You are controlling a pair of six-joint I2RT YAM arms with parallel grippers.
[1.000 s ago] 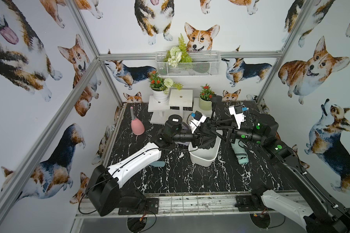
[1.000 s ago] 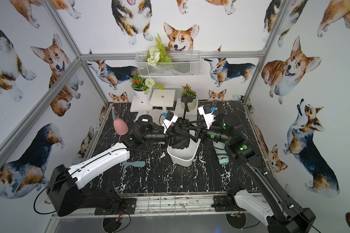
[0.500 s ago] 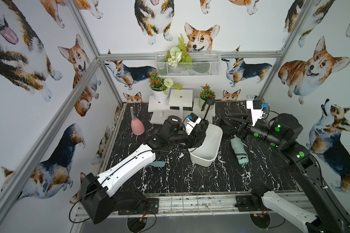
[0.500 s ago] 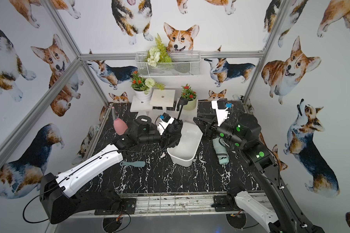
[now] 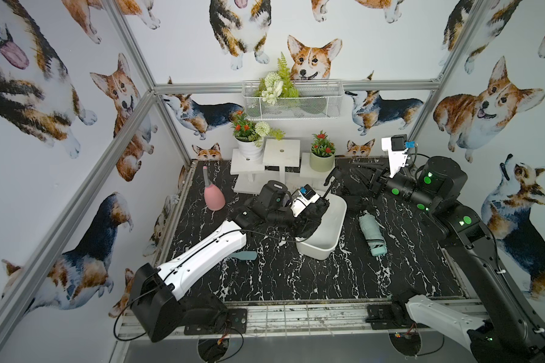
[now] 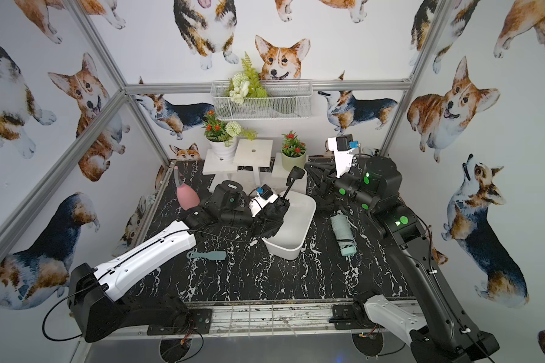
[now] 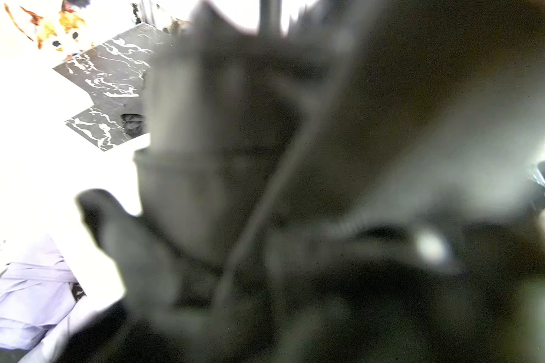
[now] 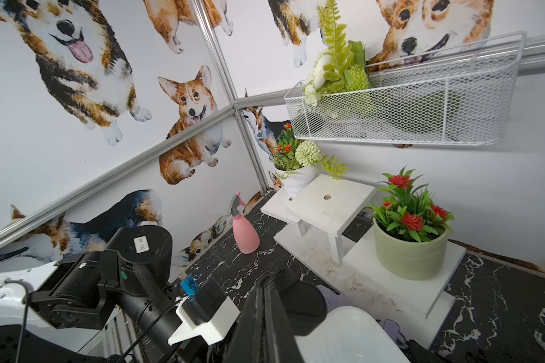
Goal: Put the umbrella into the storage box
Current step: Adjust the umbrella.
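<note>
Currently mid-insertion: black umbrella held up above the storage box, handle tilted up; left end effector buried in fabric, gripping it; right end effector pressed together, empty; next, tip the handle down inside.

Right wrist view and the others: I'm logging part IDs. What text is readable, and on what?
"3W 102", first character unsure: sticker on the left arm's joint.
The same sticker in a top view: too small to read.
Nothing else is legible.
</note>
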